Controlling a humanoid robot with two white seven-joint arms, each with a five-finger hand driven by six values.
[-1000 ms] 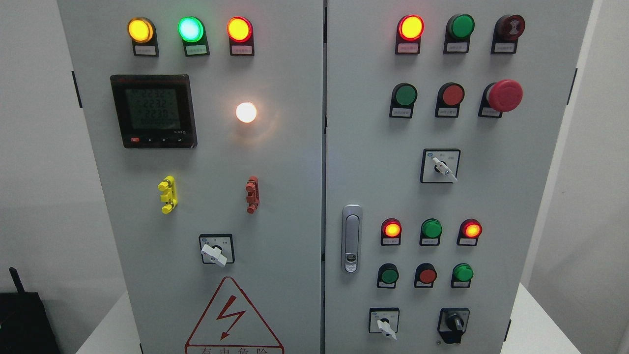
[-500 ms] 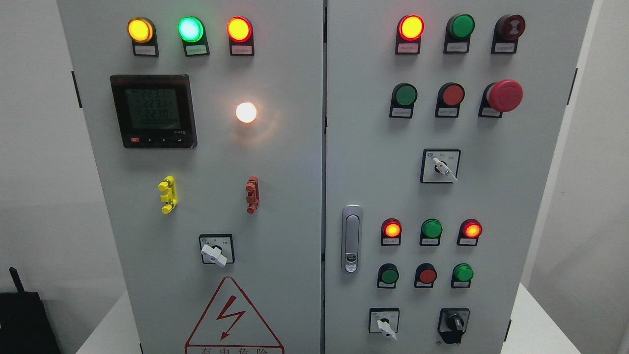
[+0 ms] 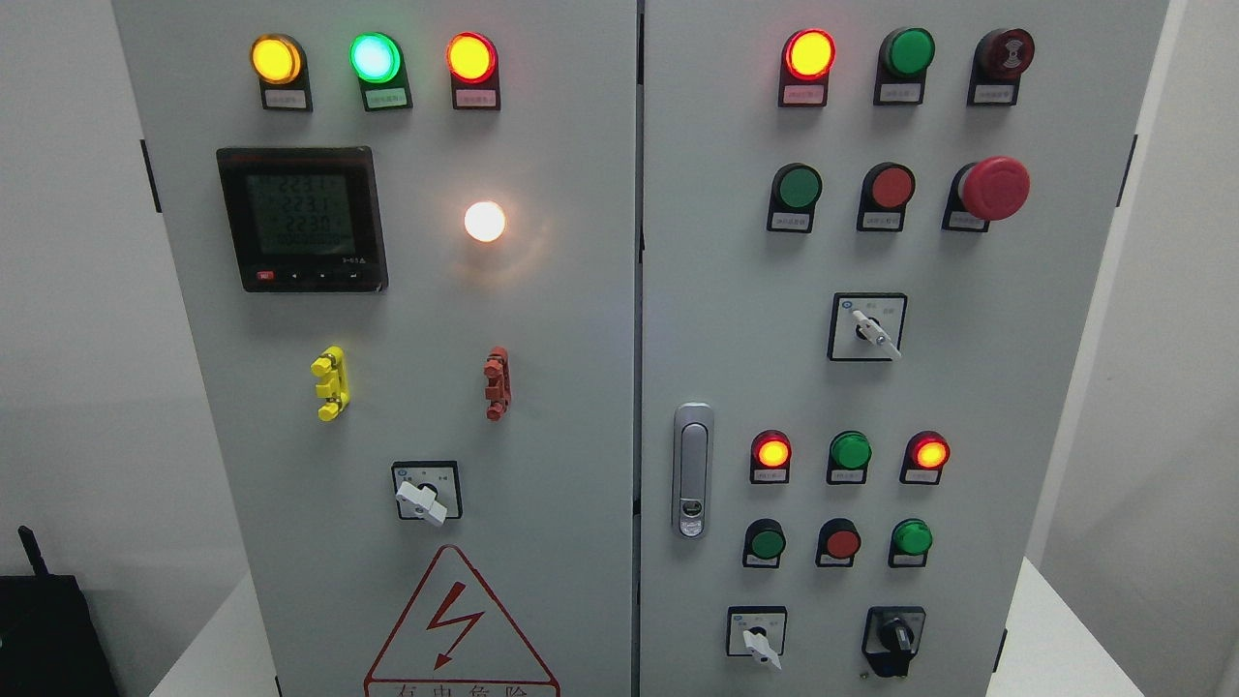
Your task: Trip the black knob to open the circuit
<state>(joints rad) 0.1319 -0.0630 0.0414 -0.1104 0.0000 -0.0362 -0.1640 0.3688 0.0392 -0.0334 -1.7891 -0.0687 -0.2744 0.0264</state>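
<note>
A grey electrical cabinet [image 3: 581,319] with two doors fills the head view. The black knob [image 3: 895,636] sits at the lower right of the right door, its handle pointing roughly straight up and down. Left of it is a white selector switch [image 3: 760,644] turned down to the right. Neither of my arms nor hands shows anywhere in the picture.
Lit yellow, green and red lamps [image 3: 373,56] line the top left; a digital meter [image 3: 302,219] and a white lamp [image 3: 484,221] sit below. A red mushroom stop button [image 3: 995,188], two more white selectors [image 3: 871,332] [image 3: 422,500], a door latch [image 3: 691,471] and a black object [image 3: 44,629] at lower left.
Only the digits on the meter display flicker; nothing else has moved.
</note>
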